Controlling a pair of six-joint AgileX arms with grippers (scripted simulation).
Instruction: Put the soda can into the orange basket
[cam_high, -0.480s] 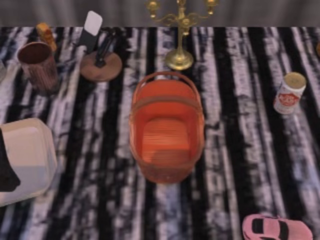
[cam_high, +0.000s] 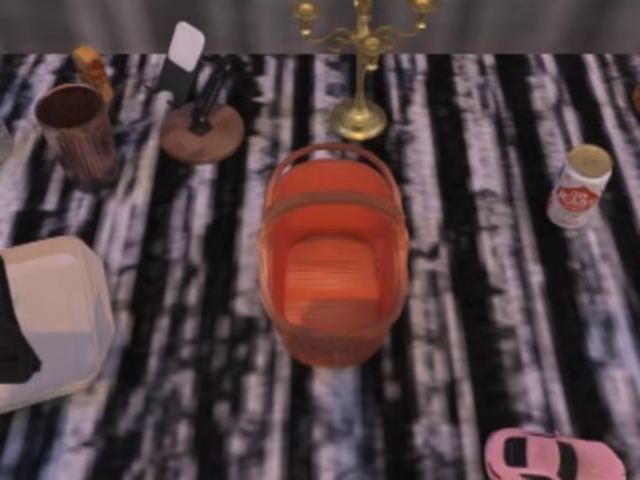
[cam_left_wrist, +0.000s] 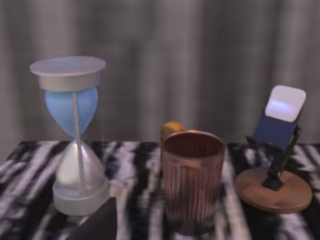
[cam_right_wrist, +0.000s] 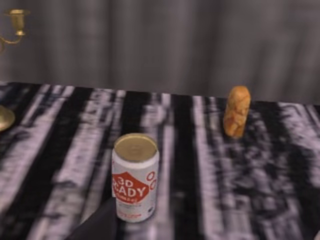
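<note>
While nothing has been picked up yet, the big thing to know is where the soda can stands: far over on the right side of the table, standing straight up with its gold top showing. Starting from the left, a white block fills the left edge of the top view, and it may be part of my left arm, but I cannot be sure. Next comes the brown cup, then the phone stand. The orange basket sits in the middle, well apart from the can, with nothing inside it. So my right arm is the nearer one, I think. Its wrist view shows the can close in front. Only a dark tip shows there, so I cannot tell if the right fingers are wide or closed. Same for the left.
</note>
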